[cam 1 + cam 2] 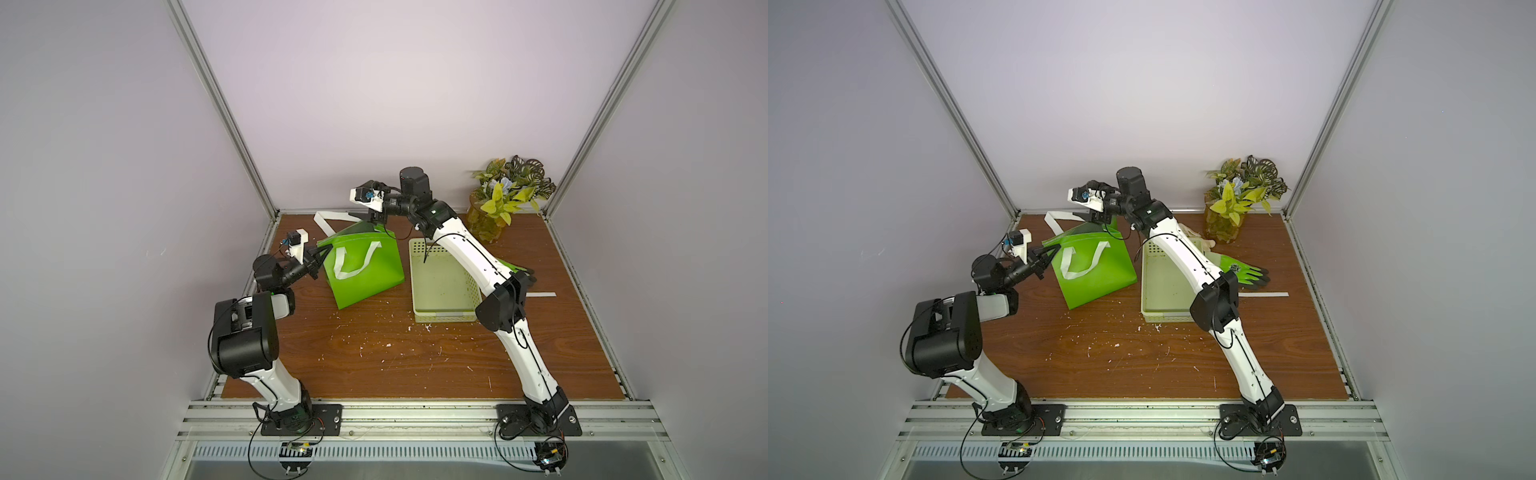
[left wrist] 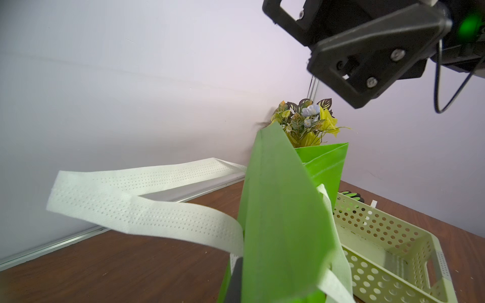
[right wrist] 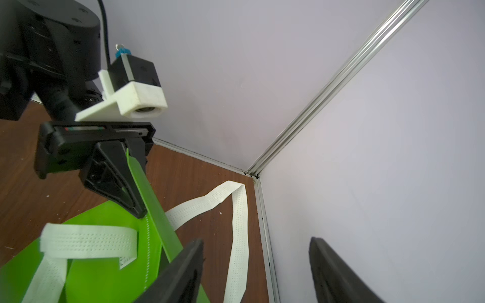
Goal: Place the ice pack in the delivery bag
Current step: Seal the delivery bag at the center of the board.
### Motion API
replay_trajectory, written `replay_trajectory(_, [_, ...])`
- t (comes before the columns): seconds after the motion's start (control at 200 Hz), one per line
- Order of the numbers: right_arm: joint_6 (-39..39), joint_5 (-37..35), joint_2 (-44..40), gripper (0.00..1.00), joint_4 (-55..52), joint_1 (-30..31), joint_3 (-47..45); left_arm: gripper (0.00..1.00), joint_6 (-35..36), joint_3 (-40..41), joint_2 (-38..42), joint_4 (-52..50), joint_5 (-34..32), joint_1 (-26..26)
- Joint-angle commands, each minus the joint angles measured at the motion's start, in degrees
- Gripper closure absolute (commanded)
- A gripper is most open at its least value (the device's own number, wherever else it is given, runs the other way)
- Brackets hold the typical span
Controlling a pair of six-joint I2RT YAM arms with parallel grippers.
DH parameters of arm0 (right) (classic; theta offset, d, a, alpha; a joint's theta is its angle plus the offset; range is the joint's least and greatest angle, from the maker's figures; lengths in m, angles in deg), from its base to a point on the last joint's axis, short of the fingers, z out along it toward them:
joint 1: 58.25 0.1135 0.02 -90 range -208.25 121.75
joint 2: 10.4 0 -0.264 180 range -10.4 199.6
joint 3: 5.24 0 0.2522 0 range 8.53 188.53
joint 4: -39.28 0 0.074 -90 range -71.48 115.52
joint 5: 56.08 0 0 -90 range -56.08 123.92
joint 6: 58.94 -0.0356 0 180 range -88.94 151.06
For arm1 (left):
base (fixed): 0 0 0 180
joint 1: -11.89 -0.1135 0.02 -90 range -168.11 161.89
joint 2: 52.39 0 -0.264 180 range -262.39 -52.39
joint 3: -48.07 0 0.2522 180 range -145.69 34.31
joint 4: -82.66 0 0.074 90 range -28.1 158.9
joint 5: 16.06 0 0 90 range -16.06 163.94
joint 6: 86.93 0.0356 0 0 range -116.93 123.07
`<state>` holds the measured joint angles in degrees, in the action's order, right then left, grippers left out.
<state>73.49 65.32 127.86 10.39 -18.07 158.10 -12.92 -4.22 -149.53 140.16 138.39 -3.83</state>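
The delivery bag (image 1: 365,270), bright green with white strap handles, lies slumped on the wooden table left of centre in both top views. My left gripper (image 1: 321,252) is shut on the bag's upper left edge and holds that green panel (image 2: 278,223) up. In the right wrist view the left gripper's fingers (image 3: 123,189) pinch the green rim. My right gripper (image 1: 376,218) hovers open just above the bag's back edge. Nothing is between its fingers (image 3: 183,272). One white strap (image 3: 237,236) sticks out in the air behind the bag. No ice pack shows in any view.
A pale green perforated basket (image 1: 444,318) stands right of the bag under my right arm. A green and black glove (image 1: 1246,272) lies beyond it. A potted plant (image 1: 505,199) fills the back right corner. A white strip (image 1: 540,295) lies at the right. The back wall is close behind the bag.
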Motion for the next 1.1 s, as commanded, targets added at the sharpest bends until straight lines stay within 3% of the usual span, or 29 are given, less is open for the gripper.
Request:
replay_trajectory(0.0, [2.36, -3.37, 0.41, 0.30, -1.36, 1.38, -0.29, 1.00, 0.72, -0.54, 0.36, -1.30, -0.71, 0.52])
replay_trajectory(0.5, [7.41, -4.15, -0.60, 0.30, -6.84, 3.12, -2.85, 1.00, 3.48, -0.64, 1.74, -4.80, -1.87, 1.05])
replay_trajectory(1.096, [8.08, -6.15, 1.66, 0.39, -5.34, 3.68, -4.45, 1.00, 4.09, -0.56, 3.02, -5.12, -2.22, 1.98])
